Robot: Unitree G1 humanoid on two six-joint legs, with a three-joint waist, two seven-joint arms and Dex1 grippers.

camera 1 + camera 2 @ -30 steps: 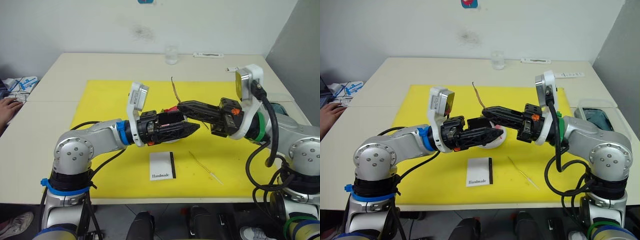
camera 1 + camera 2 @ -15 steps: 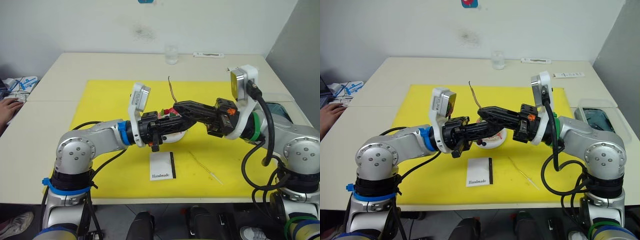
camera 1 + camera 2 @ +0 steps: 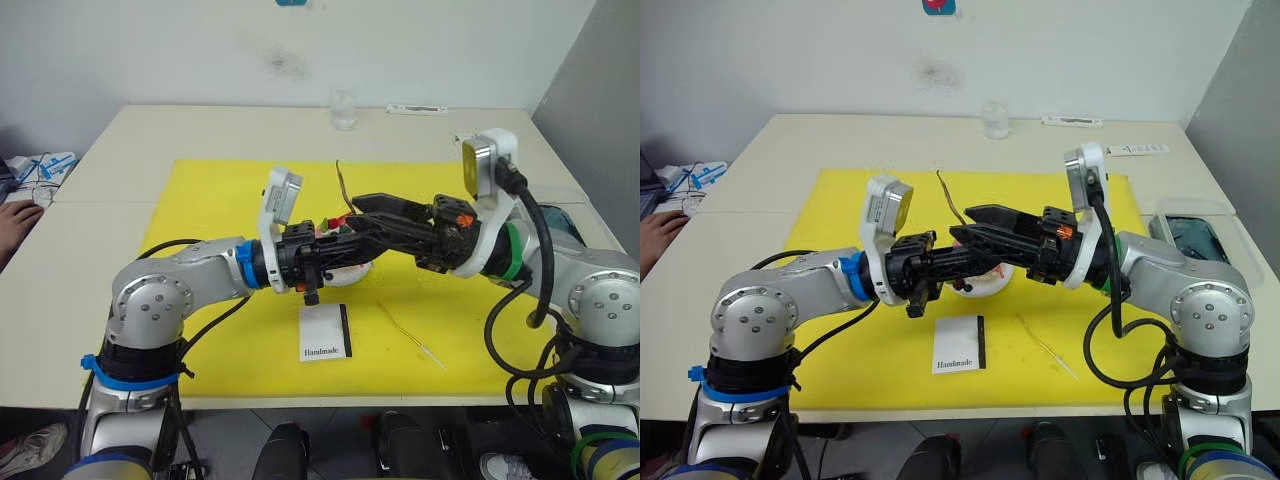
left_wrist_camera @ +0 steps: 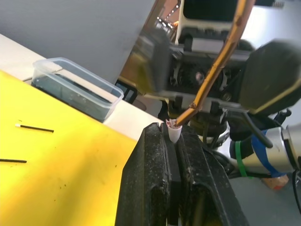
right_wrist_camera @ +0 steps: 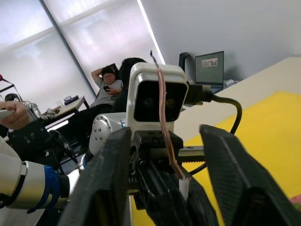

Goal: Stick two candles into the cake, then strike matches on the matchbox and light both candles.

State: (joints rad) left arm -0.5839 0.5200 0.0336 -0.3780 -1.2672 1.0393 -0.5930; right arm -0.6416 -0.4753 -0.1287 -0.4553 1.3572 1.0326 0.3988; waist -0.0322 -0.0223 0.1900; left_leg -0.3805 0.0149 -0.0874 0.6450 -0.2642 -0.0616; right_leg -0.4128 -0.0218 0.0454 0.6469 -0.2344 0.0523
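Observation:
One wavy golden candle [image 3: 343, 186] stands upright over the cake [image 3: 330, 228]. Its whitish base [image 4: 174, 134] is pinched by my left gripper [image 4: 174, 137], which is shut on it. My right gripper [image 3: 357, 216] reaches in from the right and is open, one finger [image 5: 117, 155] on either side of the candle without touching it. The cake and its white plate [image 3: 345, 277] are mostly hidden behind both grippers. The white matchbox [image 3: 325, 332] lies on the yellow mat [image 3: 200, 200] in front. A second candle [image 3: 411, 334] lies to its right. Two dark matches [image 4: 34, 128] lie on the mat.
A clear glass [image 3: 343, 108] and a white strip [image 3: 417, 110] sit at the table's far edge. An open plastic container [image 3: 1190, 230] stands just off the mat on the right. A person's hand [image 3: 14, 215] rests at the table's left edge.
My left gripper went from wide open to shut on the candle's base. My right gripper, shut on the candle until half a second ago, has now opened and let it go.

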